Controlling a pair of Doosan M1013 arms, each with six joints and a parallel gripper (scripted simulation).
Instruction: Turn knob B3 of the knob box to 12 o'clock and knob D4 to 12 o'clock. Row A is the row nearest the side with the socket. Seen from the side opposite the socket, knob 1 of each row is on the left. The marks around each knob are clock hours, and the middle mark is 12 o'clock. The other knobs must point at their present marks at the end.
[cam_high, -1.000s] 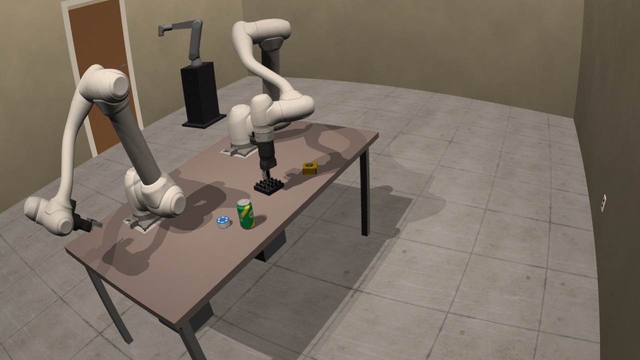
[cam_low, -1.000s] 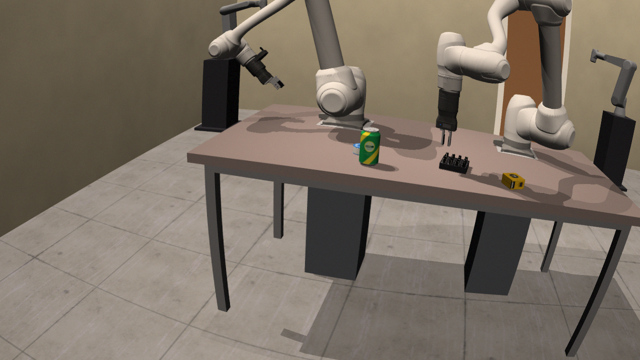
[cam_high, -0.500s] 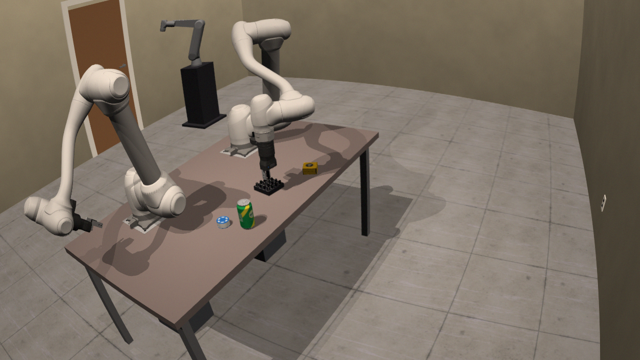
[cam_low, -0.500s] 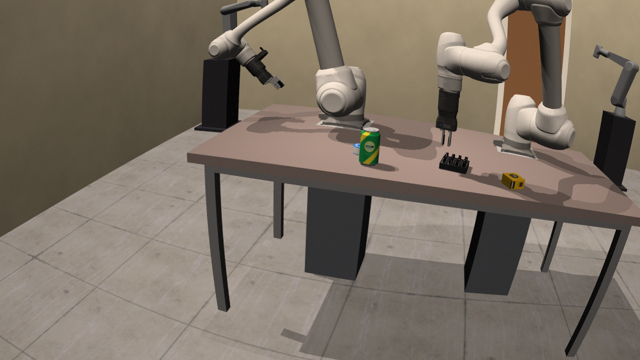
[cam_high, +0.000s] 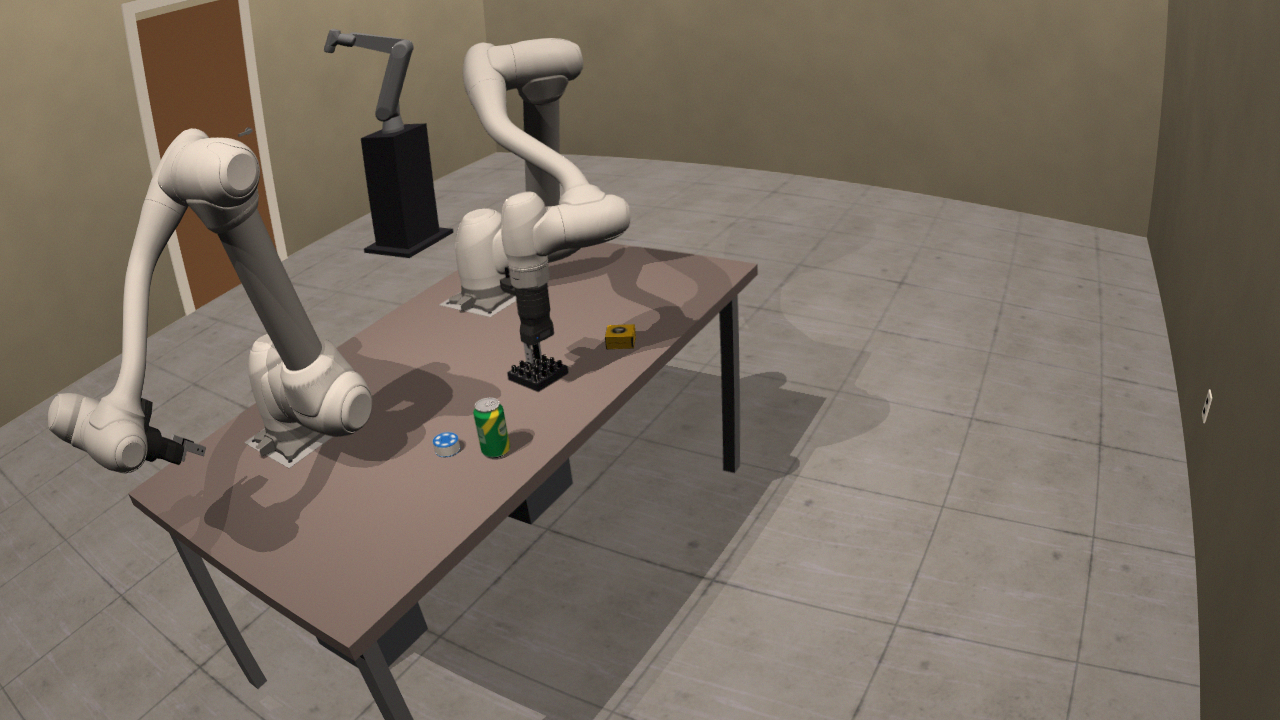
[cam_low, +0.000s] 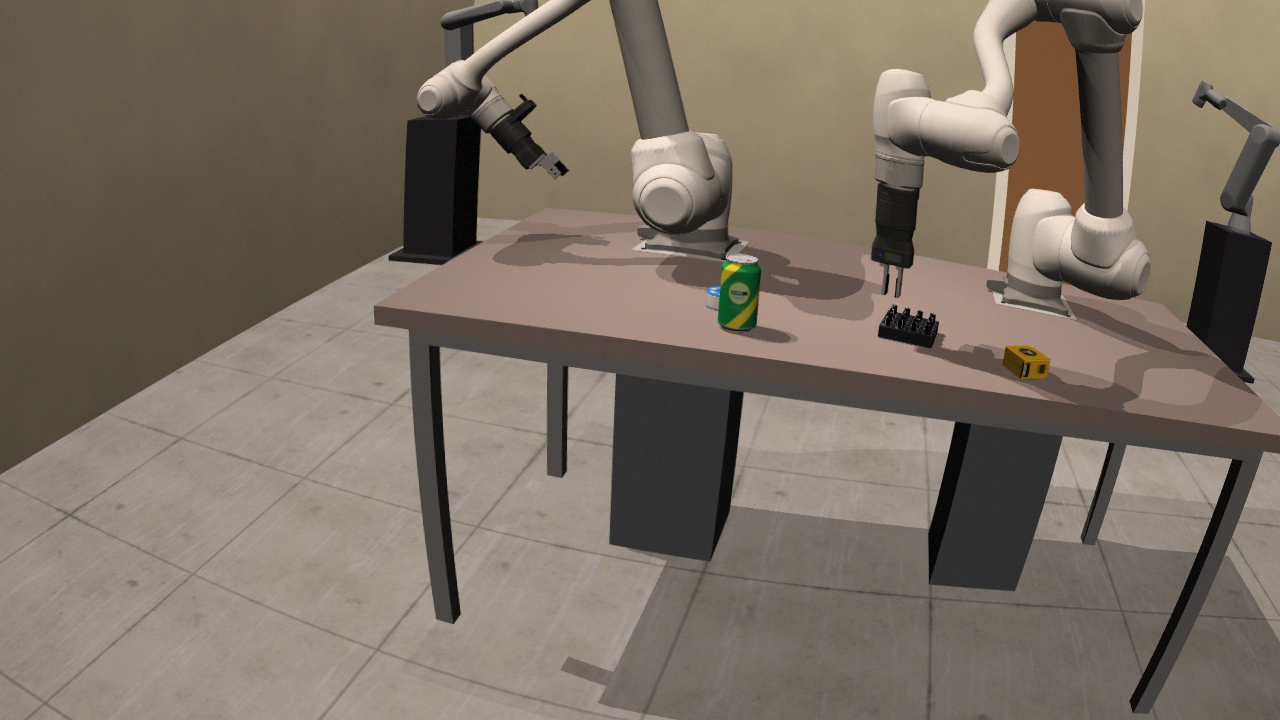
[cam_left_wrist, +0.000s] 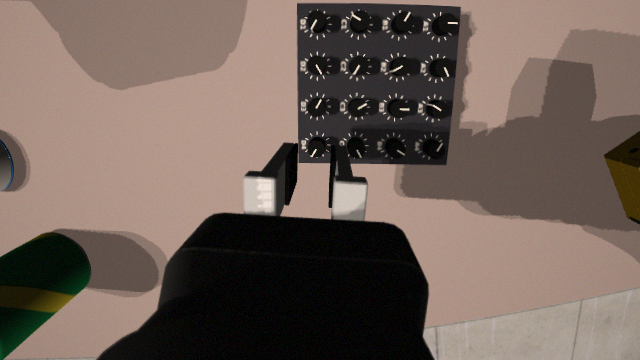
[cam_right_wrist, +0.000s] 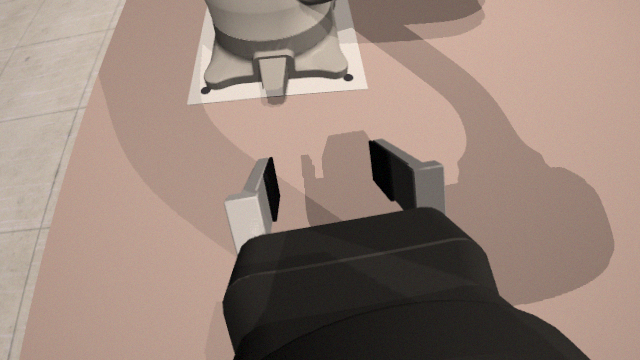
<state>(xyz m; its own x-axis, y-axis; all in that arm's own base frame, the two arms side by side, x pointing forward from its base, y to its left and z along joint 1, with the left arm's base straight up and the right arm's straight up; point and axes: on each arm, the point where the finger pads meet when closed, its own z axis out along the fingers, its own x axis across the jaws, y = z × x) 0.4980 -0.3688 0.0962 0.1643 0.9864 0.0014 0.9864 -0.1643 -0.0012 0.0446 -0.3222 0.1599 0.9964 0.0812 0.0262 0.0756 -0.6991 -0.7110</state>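
With our left end effector (cam_high: 533, 355) (cam_low: 892, 293) (cam_left_wrist: 313, 163) parted, holding nothing, we should centre on D4 (cam_left_wrist: 316, 146), descending straight, clearing C4 (cam_left_wrist: 356, 145)
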